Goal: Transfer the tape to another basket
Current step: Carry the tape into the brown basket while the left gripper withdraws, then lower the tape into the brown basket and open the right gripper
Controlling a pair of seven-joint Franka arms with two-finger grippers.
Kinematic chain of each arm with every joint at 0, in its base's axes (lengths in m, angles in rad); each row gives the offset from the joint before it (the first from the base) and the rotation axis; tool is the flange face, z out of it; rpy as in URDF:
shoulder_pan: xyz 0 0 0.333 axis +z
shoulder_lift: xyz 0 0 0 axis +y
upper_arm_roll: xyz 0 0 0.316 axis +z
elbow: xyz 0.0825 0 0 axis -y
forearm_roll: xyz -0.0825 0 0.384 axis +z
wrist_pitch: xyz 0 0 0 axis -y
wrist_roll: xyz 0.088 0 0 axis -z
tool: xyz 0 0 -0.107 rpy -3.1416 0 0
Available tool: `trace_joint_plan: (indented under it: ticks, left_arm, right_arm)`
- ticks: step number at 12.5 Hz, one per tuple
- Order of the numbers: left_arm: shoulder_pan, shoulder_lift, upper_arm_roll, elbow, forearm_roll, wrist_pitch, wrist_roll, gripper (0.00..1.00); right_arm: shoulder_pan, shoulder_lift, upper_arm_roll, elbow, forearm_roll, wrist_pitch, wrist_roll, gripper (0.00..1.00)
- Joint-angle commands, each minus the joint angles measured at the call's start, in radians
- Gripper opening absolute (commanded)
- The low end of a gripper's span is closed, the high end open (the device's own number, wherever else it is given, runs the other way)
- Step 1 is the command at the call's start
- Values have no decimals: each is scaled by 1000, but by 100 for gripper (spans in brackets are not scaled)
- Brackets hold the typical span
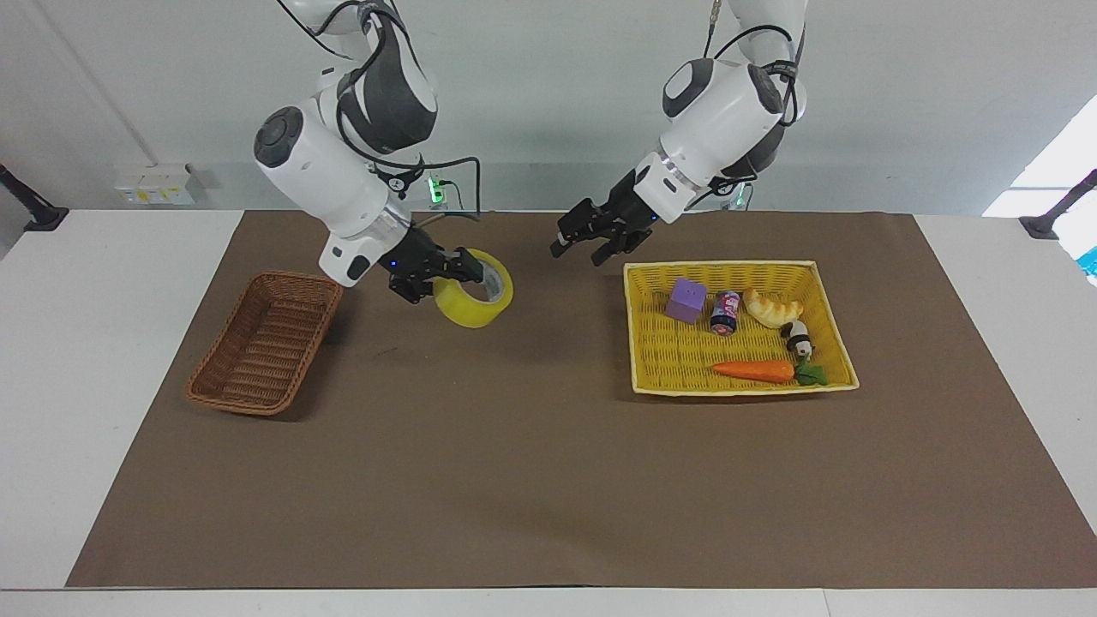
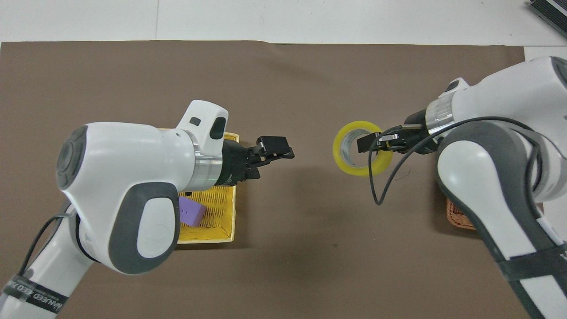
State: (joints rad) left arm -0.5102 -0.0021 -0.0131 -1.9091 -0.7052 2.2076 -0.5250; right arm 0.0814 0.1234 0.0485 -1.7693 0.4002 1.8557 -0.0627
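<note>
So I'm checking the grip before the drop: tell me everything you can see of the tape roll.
The tape is a wide roll of translucent yellow packing tape with a pale inner core ring. It hangs tilted in the air over the brown mat, between the wicker basket and the yellow basket, nearer the wicker one. The right hand is shut on its wall, one finger inside the core. Nothing else touches it; the left hand is apart, open.
</note>
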Motion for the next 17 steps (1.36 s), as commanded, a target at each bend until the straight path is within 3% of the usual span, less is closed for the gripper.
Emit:
trace_joint_plan:
  ticks: [1, 3, 5, 7, 10, 14, 17]
  left_arm:
    - [122, -38, 1, 14, 62, -139, -21, 100]
    - [166, -24, 2, 71, 246, -222, -11, 100]
    - [232, -24, 2, 74, 398, -233, 121, 100]
    - [330, -22, 2, 81, 443, -290, 381, 100]
    - [418, -26, 2, 116, 554, -360, 517, 100]
    - [430, -18, 2, 278, 729, -618, 533, 100]
    - [432, 16, 2, 372, 738, -692, 602, 100]
  right_arm:
    - [-142, 7, 8, 11, -101, -64, -142, 0]
    - [-253, -1, 8, -33, -122, -56, -248, 0]
    - [-333, 7, 8, -50, -126, -49, -336, 0]
    - [-421, 22, 8, -102, -130, -44, -431, 0]
    - [-526, 74, 7, -139, -162, -7, -603, 0]
    - [-575, 143, 7, -137, -164, 25, -700, 0]
    - [-569, 148, 8, -136, -147, 31, -686, 0]
